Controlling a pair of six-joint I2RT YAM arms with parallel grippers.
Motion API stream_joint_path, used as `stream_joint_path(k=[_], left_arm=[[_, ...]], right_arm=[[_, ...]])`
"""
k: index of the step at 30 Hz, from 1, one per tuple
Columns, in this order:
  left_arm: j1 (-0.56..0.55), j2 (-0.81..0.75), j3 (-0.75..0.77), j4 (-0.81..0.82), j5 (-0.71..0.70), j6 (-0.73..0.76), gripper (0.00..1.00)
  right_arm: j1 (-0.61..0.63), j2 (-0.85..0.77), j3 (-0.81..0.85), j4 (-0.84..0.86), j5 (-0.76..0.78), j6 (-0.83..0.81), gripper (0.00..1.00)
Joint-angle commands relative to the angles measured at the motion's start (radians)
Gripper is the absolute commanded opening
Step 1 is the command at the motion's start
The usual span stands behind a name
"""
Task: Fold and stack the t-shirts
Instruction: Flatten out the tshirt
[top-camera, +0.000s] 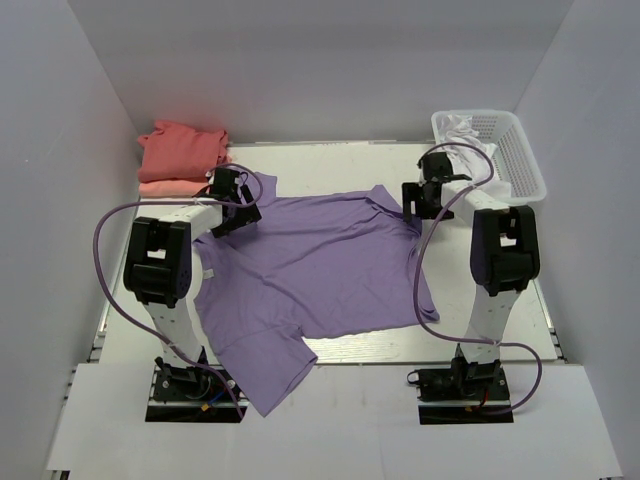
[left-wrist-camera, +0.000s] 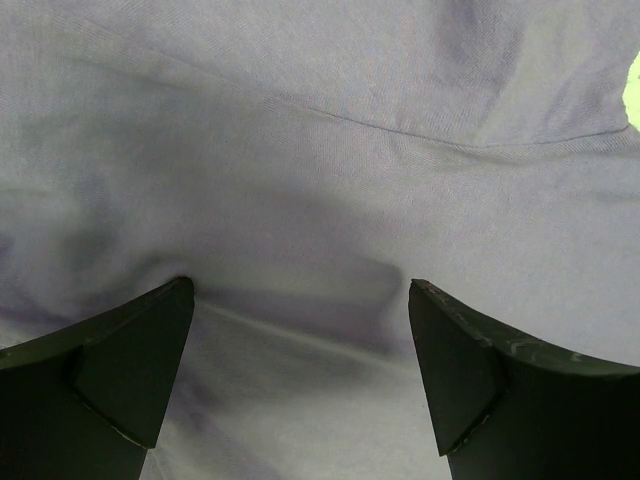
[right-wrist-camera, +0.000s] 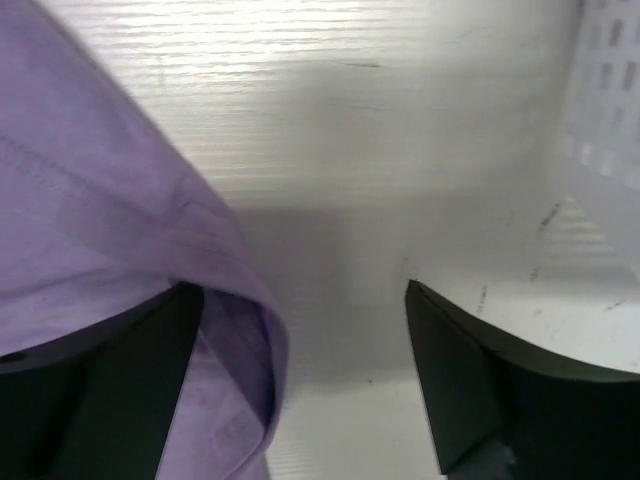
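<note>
The large lavender-purple t-shirt (top-camera: 320, 270) lies spread on the white table, one sleeve hanging toward the front edge. My left gripper (top-camera: 234, 205) is open over the shirt's far left corner; in the left wrist view purple cloth (left-wrist-camera: 320, 180) fills the frame between the spread fingers (left-wrist-camera: 130, 360). My right gripper (top-camera: 420, 198) is open at the shirt's far right corner; in the right wrist view a fold of the shirt's edge (right-wrist-camera: 230, 340) lies by the left finger, bare table by the right finger (right-wrist-camera: 470, 380). A coral-red shirt (top-camera: 183, 147) lies folded on a salmon-pink one (top-camera: 165, 187) at the far left.
A white plastic basket (top-camera: 500, 150) with white cloth (top-camera: 462, 127) in it stands at the far right; its wall shows in the right wrist view (right-wrist-camera: 605, 150). White walls enclose the table on three sides. Purple cables loop from both arms.
</note>
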Motion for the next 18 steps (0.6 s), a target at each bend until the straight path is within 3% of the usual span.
stream_joint_path(k=[1, 10, 18], left_arm=[[0.01, 0.065, -0.025, -0.076, -0.004, 0.01, 0.99], [0.01, 0.035, -0.025, -0.057, 0.035, 0.019, 0.99], [0.01, 0.006, -0.059, -0.048, 0.035, 0.028, 0.99]], right_arm=[[0.0, -0.054, 0.007, -0.022, -0.049, 0.012, 0.9], [0.034, -0.206, -0.178, 0.007, -0.301, 0.039, 0.9], [0.135, -0.332, -0.384, 0.034, -0.056, 0.168, 0.9]])
